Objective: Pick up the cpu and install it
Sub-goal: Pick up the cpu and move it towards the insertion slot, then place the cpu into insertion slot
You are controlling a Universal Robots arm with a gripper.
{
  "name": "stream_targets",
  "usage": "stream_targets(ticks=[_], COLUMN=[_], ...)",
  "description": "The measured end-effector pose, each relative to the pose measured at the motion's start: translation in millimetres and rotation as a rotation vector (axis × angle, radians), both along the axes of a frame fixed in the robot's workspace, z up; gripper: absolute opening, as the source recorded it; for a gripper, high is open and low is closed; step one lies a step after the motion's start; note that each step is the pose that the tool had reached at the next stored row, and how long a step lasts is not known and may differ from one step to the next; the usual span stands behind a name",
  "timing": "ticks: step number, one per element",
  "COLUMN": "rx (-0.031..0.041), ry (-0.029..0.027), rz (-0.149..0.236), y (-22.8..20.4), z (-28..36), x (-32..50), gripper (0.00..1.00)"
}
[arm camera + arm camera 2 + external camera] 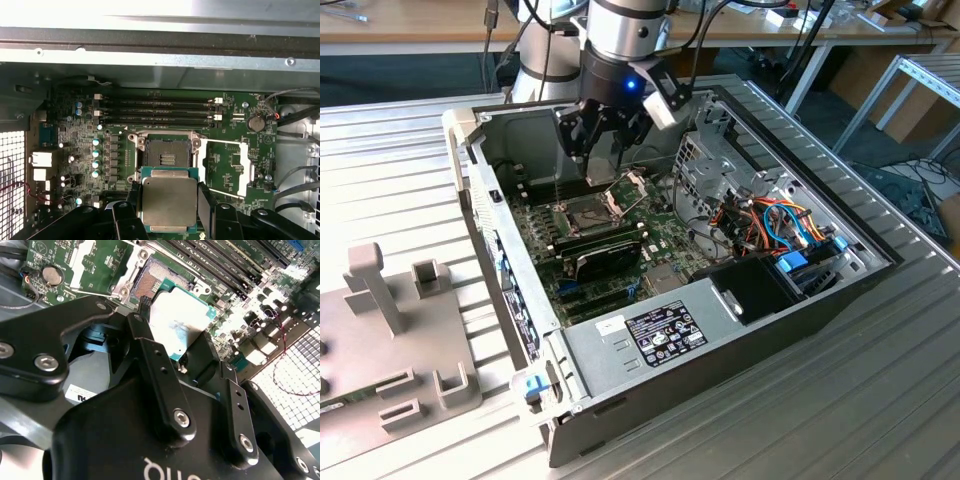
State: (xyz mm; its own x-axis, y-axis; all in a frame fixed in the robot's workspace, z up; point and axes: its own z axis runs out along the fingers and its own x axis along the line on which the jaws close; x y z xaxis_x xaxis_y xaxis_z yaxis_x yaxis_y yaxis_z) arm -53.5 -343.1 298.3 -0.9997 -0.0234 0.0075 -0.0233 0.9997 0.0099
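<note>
Pinching the cpu (pixel 169 202) flat by opposite edges between the gripper (pixel 604 135) fingers (pixel 205 202), hovering near the open socket (pixel 167 157); probably needing level, corner-matched alignment, sparing the contacts.

Black two-finger gripper (pixel 170 347) clamps small square silver-grey cpu (pixel 181 315) by opposite edges | open metal-framed socket (pixel 150 284) just beyond it | green motherboard (pixel 47 252) underneath
</note>
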Motion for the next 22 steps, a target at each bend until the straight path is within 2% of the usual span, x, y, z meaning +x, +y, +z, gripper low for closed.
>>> stream_targets(ticks=[19, 22], rx=[0.0002, 0.0002], ry=[-0.0001, 0.0], rz=[-0.001, -0.047], y=[-1.0, -1.0], z=[0.2, 0.2], x=[0.1, 0.1], gripper=[0.55, 0.55])
